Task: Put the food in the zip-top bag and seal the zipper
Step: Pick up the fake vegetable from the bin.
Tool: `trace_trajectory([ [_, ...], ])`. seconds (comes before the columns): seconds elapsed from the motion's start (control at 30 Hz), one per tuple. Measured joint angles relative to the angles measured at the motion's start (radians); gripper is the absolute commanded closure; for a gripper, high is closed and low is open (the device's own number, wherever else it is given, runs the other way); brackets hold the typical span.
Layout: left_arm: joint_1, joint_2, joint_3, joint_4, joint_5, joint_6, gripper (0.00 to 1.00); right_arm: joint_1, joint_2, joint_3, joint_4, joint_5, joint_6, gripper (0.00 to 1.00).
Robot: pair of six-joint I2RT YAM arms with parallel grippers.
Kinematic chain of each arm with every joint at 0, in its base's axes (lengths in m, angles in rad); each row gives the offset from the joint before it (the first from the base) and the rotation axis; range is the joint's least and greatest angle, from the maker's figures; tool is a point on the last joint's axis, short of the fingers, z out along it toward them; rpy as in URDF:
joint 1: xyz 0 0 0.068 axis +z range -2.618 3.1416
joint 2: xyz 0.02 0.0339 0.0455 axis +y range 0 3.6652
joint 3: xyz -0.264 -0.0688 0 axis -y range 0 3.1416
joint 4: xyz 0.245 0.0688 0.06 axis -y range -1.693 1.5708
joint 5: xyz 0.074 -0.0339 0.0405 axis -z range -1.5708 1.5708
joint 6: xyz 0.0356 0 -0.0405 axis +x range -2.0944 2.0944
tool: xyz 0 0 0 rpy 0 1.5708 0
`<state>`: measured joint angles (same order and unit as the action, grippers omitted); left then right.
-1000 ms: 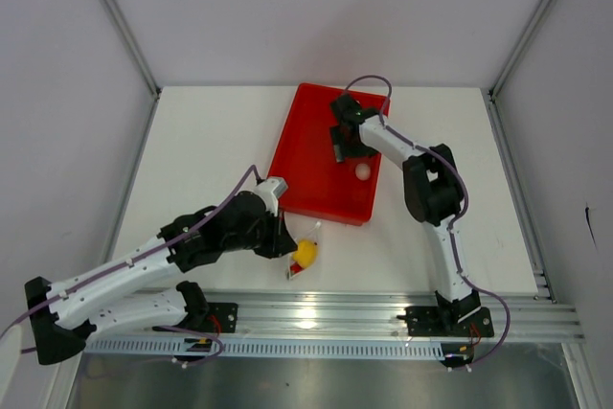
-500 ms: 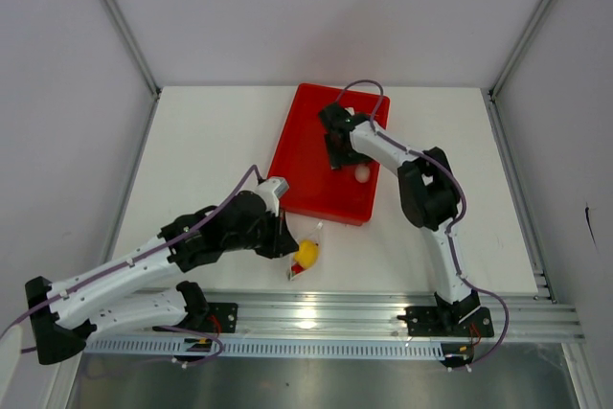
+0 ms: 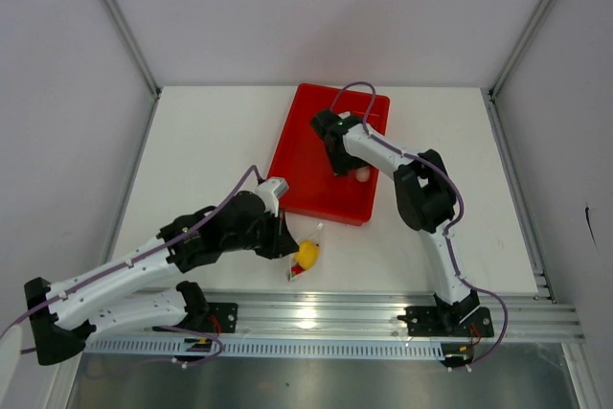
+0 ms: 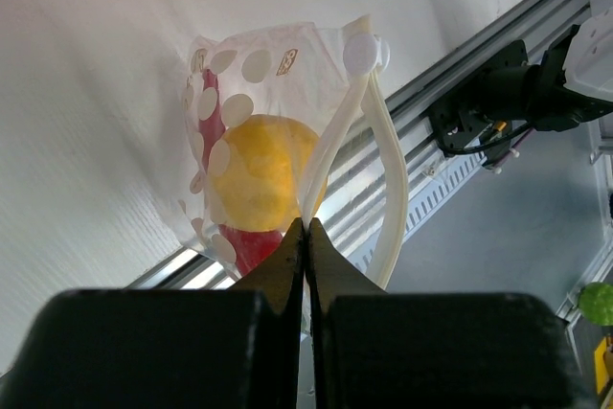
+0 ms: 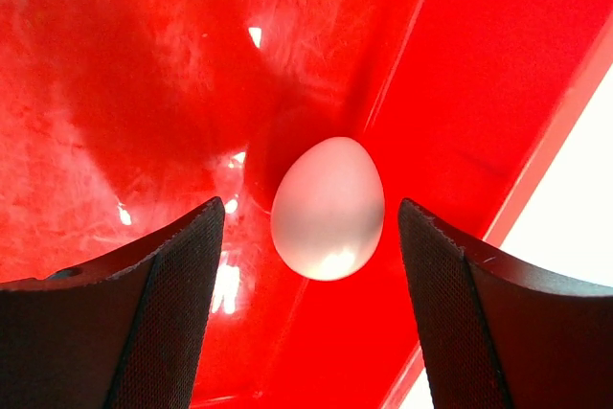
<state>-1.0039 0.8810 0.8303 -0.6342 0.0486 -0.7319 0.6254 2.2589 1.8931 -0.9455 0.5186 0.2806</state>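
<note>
Red tray [image 3: 306,174]; white egg [image 5: 328,208]; yellow fruit [image 4: 263,170]

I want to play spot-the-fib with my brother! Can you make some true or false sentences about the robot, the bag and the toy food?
1. The yellow fruit is inside the zip-top bag. True.
2. The egg is in the bag too. False: it lies in the red tray.
3. The right gripper is open, with one finger on each side of the egg. True.
4. The left gripper is open and holds nothing. False: it is shut, pinching the bag's edge.
5. The chili lies in the tray. False: it is in the bag with the fruit.
</note>
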Motion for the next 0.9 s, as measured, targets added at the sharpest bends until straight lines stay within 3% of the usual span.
trace_trajectory([
  [0.9, 0.0, -0.028, -0.013, 0.003, 0.0, 0.0, 0.99, 0.053, 0.059, 0.047, -0.099, 0.104, 0.063, 0.39],
])
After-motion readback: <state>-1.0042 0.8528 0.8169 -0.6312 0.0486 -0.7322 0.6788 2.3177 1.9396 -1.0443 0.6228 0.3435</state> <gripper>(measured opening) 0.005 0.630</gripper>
